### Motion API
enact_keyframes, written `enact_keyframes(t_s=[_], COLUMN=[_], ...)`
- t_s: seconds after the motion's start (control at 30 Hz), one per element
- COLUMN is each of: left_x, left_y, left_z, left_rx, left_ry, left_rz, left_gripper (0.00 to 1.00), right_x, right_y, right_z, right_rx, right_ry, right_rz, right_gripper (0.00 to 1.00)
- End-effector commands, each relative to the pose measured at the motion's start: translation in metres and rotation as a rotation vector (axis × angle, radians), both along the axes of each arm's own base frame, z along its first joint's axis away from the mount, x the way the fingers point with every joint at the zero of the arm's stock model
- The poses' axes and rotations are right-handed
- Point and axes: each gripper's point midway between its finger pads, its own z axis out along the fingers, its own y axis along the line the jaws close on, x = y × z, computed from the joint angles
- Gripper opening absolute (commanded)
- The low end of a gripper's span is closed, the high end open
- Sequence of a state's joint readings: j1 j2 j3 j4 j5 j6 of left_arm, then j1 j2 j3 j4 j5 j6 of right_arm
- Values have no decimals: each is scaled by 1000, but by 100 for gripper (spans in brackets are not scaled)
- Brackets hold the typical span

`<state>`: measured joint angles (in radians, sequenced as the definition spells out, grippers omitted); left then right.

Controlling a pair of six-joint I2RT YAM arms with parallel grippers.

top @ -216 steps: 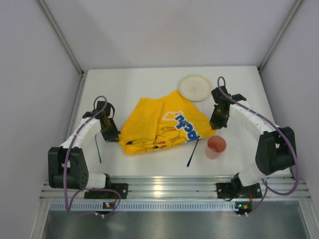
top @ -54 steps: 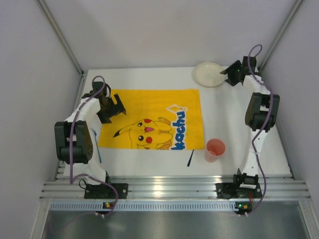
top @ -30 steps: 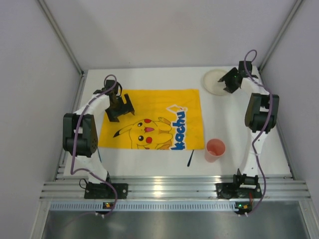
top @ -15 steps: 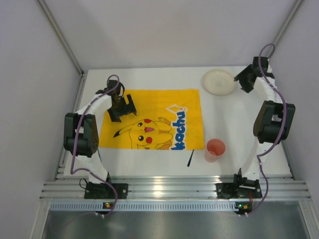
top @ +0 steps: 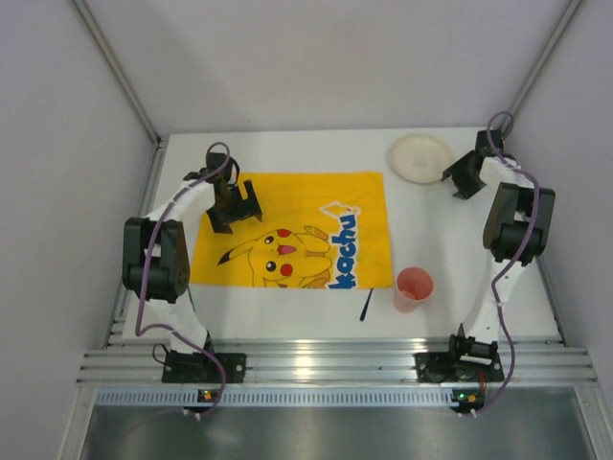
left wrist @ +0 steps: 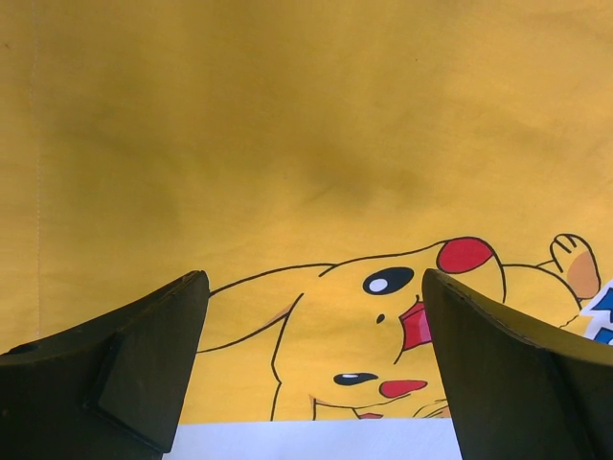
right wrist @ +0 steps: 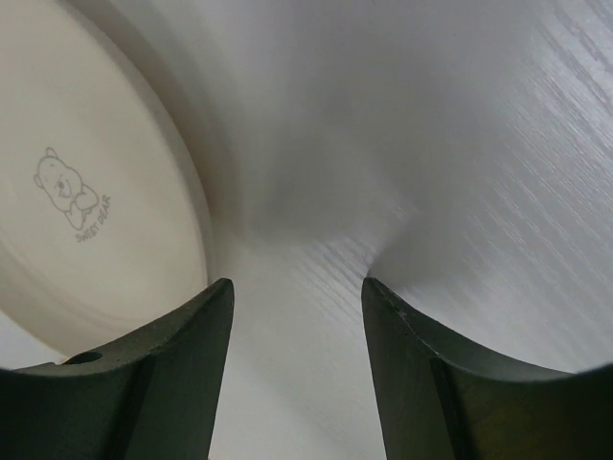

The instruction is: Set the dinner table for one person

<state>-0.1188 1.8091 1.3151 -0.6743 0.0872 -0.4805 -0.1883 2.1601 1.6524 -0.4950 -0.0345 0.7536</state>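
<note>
The white dinner table (top: pixel 450 240) carries a yellow Pikachu-print cloth (top: pixel 292 230) spread flat at centre left. A cream plate (top: pixel 421 156) lies flat at the far right. My left gripper (top: pixel 233 206) hangs over the cloth's far left part, wide open, nothing between its fingers (left wrist: pixel 153 355); the cloth (left wrist: pixel 287 144) fills that wrist view. My right gripper (top: pixel 463 177) stands just right of the plate, open and empty. In the right wrist view the plate (right wrist: pixel 86 192) lies left of the gripper (right wrist: pixel 297 297), with bare table between the fingertips.
A pink cup (top: pixel 414 287) stands upright right of the cloth's near corner. A thin black utensil (top: pixel 366 305) lies between cup and cloth. A thin blue item (top: pixel 190 293) lies near the left arm. Grey walls enclose the table; a ribbed rail (top: pixel 326 364) runs along the near edge.
My right gripper left the plate's right rim, swung toward the far right corner, then came back nearer beside the plate. The plate lies flat. The left arm has opened its gripper and moved toward the far side.
</note>
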Motion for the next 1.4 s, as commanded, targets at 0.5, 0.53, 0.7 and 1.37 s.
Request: enact_keyframes(t_s=[0.5, 0.53, 0.7, 1.37], left_x=[23, 23, 26, 12], left_y=[-5, -7, -11, -13], left_z=[-1, -2, 0, 44], left_rx=[13, 12, 12, -8], left_ry=[-6, -4, -4, -109], left_rz=[-5, -10, -19, -22], left_gripper=[98, 98, 98, 98], right_x=[63, 65, 76, 60], right_y=[23, 25, 31, 135], right_z=[42, 31, 15, 138], right_rx=[87, 92, 63, 8], right_ry=[-306, -284, -220, -353], right_rz=[85, 84, 79, 357], right_gripper=[54, 53, 47, 0])
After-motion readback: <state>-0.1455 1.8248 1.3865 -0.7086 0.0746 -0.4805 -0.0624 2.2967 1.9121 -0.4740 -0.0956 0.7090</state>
